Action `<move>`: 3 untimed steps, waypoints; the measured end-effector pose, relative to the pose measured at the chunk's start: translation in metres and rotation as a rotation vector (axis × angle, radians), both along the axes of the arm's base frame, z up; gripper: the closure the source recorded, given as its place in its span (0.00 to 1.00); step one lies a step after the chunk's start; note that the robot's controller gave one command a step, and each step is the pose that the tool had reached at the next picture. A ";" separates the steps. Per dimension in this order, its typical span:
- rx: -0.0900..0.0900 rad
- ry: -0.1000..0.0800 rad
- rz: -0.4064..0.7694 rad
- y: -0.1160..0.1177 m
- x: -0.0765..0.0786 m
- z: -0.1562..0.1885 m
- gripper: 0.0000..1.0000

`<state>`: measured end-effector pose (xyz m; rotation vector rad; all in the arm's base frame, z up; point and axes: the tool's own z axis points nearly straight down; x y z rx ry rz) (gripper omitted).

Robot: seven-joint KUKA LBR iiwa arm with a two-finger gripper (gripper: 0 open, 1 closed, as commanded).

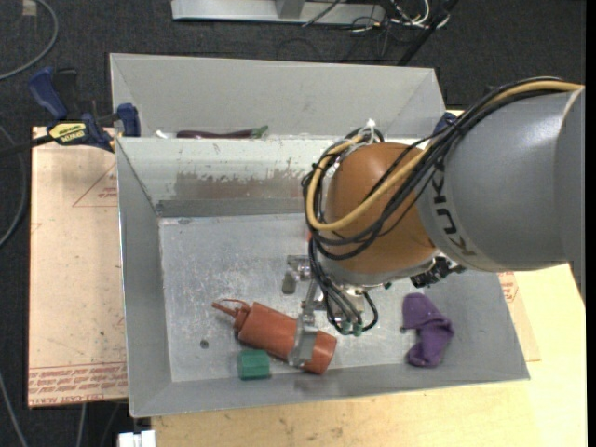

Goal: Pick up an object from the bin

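Note:
My gripper [302, 309] hangs low over the front middle of the bin, under the orange wrist cover. Its two metal fingers stand apart, so it is open: one fingertip [296, 275] is toward the back, the other [305, 345] is in front. The front fingertip lies across a red-orange squeeze bottle [270, 330] that rests on its side, its thin nozzle pointing left. The bottle is not clearly between the fingers. A small green block [253, 367] sits just in front of the bottle, near the front wall.
A crumpled purple thing [426, 331] lies at the front right of the bin, right of the gripper. The arm and its cables hide the bin's middle right. Bare floor shows at the left and back.

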<state>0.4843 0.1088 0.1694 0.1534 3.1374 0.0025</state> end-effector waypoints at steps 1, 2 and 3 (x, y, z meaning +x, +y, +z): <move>-0.001 0.006 -0.046 0.002 -0.001 -0.039 0.00; 0.001 0.000 -0.089 0.004 -0.002 -0.033 0.00; -0.001 0.010 -0.084 0.017 0.001 -0.097 0.00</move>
